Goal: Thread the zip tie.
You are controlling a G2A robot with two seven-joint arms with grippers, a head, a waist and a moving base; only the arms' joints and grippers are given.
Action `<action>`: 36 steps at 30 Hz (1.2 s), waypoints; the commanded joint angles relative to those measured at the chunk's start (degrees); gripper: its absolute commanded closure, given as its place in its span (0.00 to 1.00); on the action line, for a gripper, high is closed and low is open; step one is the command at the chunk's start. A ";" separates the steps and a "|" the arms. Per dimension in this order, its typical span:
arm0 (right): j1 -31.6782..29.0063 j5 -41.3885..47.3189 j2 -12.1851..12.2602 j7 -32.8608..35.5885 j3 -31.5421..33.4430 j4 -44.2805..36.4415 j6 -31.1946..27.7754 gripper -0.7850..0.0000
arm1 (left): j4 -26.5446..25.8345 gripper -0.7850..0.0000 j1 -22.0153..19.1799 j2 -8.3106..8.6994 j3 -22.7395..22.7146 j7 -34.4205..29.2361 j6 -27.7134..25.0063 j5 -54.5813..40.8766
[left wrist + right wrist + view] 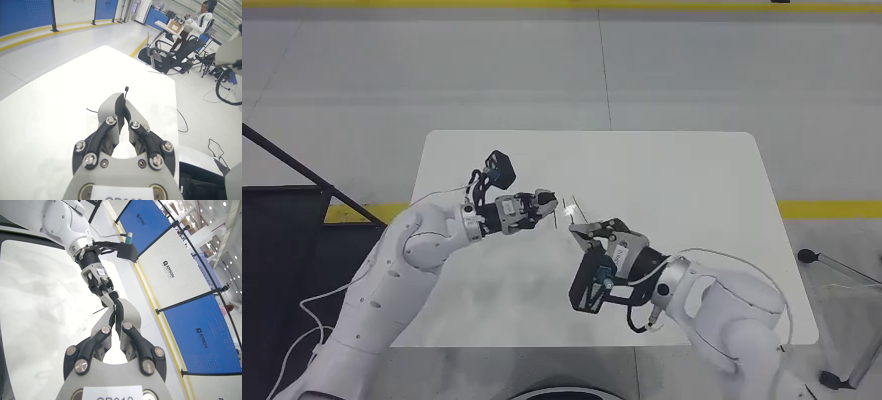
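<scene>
A thin black zip tie [126,88] is clamped between the pads of my left gripper [123,101], which is shut on it. The tie's small square head pokes out past the fingertips and its tail trails off to one side. In the top view the left gripper [550,205] and right gripper [580,230] point toward each other with a small gap between their tips above the middle of the white table [692,170]. The right gripper [115,306] is shut, with a thin black strip of the tie running in between its pads. Just beyond it is the left gripper [114,298]. The free tail [98,310] sticks out sideways over the table.
The white table [56,94] carries nothing else. A black frame and dark cloth [282,230] stand off the table's left side. A yellow floor line [832,208] runs behind. Chairs [170,60] and cables lie on the floor past the far corner.
</scene>
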 commanded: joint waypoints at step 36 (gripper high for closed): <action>2.12 -3.81 1.28 -3.64 -3.71 4.09 3.44 1.00 | 0.48 1.00 -0.46 -0.16 0.77 -0.02 0.70 -0.93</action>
